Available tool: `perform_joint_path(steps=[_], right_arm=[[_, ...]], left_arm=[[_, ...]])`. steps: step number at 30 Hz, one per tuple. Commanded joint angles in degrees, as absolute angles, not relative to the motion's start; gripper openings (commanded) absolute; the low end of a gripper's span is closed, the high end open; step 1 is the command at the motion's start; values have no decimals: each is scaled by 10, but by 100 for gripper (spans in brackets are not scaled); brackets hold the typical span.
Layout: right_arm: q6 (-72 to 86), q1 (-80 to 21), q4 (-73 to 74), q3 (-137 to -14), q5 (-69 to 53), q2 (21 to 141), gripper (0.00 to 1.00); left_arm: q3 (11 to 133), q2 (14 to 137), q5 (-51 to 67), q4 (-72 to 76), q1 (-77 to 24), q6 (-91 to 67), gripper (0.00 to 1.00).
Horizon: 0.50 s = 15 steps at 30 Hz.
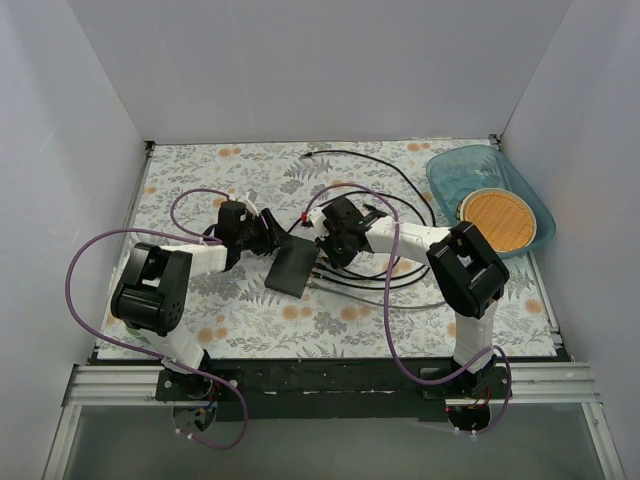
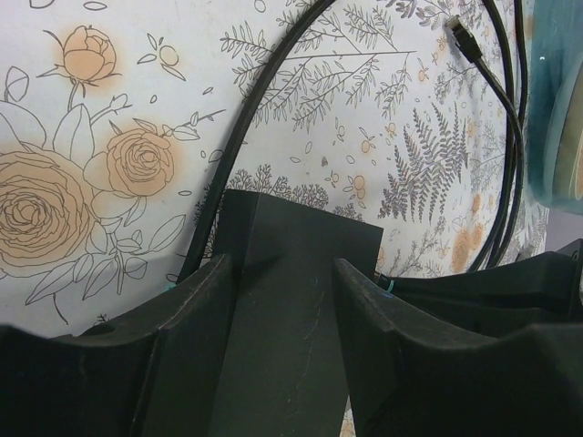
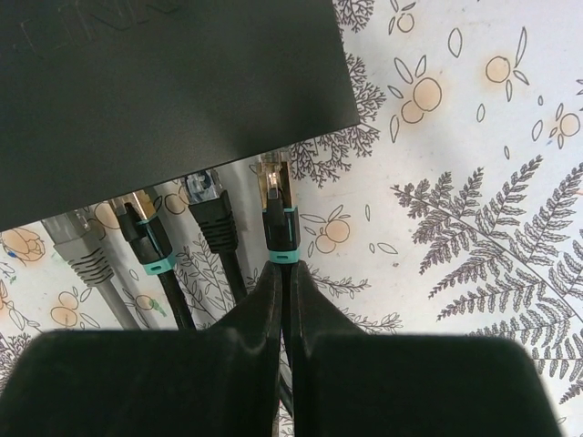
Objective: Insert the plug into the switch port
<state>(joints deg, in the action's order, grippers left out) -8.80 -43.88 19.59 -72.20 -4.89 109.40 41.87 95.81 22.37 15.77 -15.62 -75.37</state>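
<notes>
The switch [image 1: 291, 268] is a flat black box on the floral mat. My left gripper [image 1: 262, 236] is part open around its far end; in the left wrist view the switch [image 2: 291, 300] runs between the two fingers [image 2: 196, 319] of the gripper [image 2: 282, 273]. My right gripper [image 1: 330, 246] is shut on a black cable just behind a plug [image 3: 276, 205] with a teal band. The right wrist view shows this gripper [image 3: 284, 269] holding the plug with its gold tip at the switch [image 3: 164, 82] edge. Whether the plug is seated cannot be told.
Three other cables meet the switch edge left of the held plug: a black one [image 3: 211, 205], a teal-banded one [image 3: 146, 232] and a grey one [image 3: 82, 241]. Black cables [image 1: 395, 270] loop on the mat. A blue tray [image 1: 445, 175] holds an orange disc [image 1: 497, 220] at the right. A loose plug [image 2: 460, 36] lies far off.
</notes>
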Motion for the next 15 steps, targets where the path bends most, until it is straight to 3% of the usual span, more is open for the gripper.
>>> perform_joint_path(steps=[1, 15], right_arm=[[-76, -439, 169, -757, -61, 1096, 1], [-69, -439, 164, -768, -67, 1084, 1]], left_arm=[[426, 957, 255, 172, -160, -750, 47], [430, 962, 263, 176, -161, -751, 47]])
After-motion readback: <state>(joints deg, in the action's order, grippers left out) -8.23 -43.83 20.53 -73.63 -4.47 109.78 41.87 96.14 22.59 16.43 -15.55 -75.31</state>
